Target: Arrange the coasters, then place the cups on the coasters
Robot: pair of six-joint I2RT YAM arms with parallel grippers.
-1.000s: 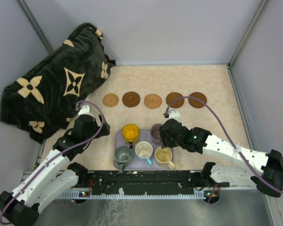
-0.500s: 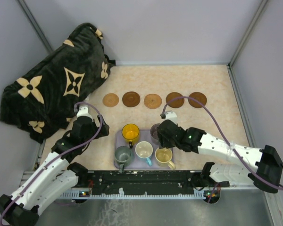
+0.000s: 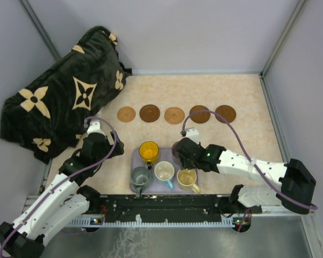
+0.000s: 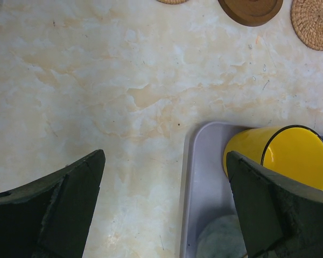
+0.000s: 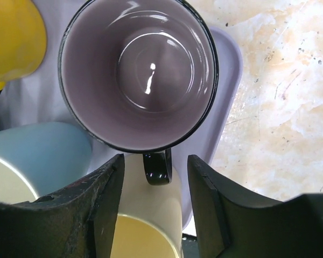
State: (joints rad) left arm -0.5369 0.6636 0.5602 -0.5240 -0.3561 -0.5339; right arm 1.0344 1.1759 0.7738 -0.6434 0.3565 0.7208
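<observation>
At the near side of the table (image 3: 242, 97) a tray (image 3: 133, 161) holds all five mugs, all upright. Its near row runs, left to right, grey-green mug (image 3: 140, 176), white mug (image 3: 164, 171) and cream mug (image 3: 187, 177). The far row has the yellow mug (image 3: 149, 151) on the left and the purple mug (image 5: 145, 70) on the right, in the tray's far right corner. The right pincer (image 5: 155, 161) hangs over the purple mug and hides most of it from above. In the right wrist view its jaws are closing but still parted, one on each side of the mug's black handle (image 5: 157, 171), with a gap on both sides, so nothing is gripped. The cream mug sits just nearer than that handle and the white mug just to its left. The left pincer (image 4: 164, 161) hovers over bare table just left of the tray, about level with the yellow mug. Its jaws are spread wide and hold nothing, and in the left wrist view the tray's left wall runs between them. Farther out, well apart from the tray, five coasters lie flat in a row across the table, each apart from its neighbours: tan (image 3: 126, 114), brown (image 3: 149, 113), tan (image 3: 174, 115), brown (image 3: 202, 117), brown (image 3: 225, 113). The right arm's cable (image 3: 242, 131) arcs across the fourth in the top view. At the far left, a dark blanket (image 3: 64, 91) with cream flower shapes is heaped against the wall, its near end past the table's left edge.
</observation>
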